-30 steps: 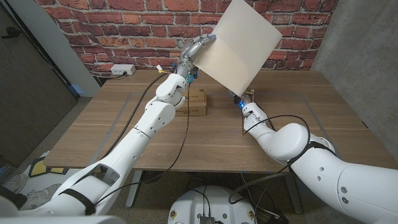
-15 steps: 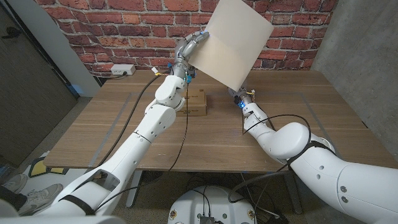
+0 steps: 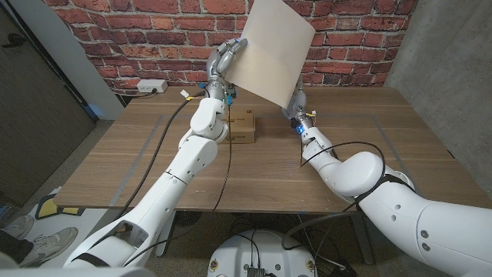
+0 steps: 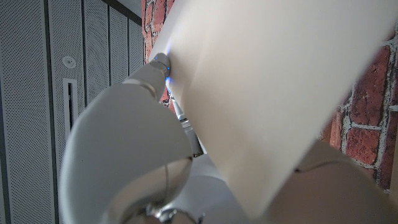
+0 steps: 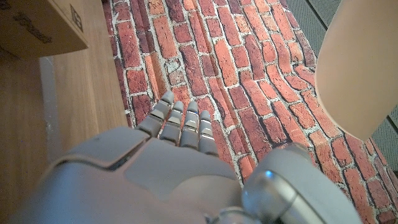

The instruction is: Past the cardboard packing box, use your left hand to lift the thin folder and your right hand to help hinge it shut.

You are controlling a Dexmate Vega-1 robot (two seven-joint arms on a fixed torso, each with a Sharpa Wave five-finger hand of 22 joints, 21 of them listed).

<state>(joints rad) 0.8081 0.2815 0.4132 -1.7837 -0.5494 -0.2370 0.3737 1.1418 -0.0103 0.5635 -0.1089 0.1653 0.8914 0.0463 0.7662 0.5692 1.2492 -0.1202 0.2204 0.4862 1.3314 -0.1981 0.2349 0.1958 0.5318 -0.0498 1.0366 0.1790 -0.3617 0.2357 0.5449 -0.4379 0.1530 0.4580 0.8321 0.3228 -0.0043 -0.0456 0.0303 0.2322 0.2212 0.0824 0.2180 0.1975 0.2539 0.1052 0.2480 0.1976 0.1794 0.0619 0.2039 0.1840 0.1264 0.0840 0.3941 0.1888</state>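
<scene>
Cardboard box (image 3: 240,128) sits on the table (image 3: 138,165) near the far edge, about mid-width. Folder (image 3: 270,50) is up in the air, tilted, above and behind the box, in front of the brick wall (image 3: 138,38). Left hand (image 3: 224,61) holds the folder's left edge. Right hand (image 3: 296,104) is under the folder's lower corner, right of the box. Power strip (image 3: 151,86) lies at the far left corner.

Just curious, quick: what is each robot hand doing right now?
Left robot hand: holds the thin folder up in the air.
Right robot hand: open, holding nothing, beneath the folder.
</scene>
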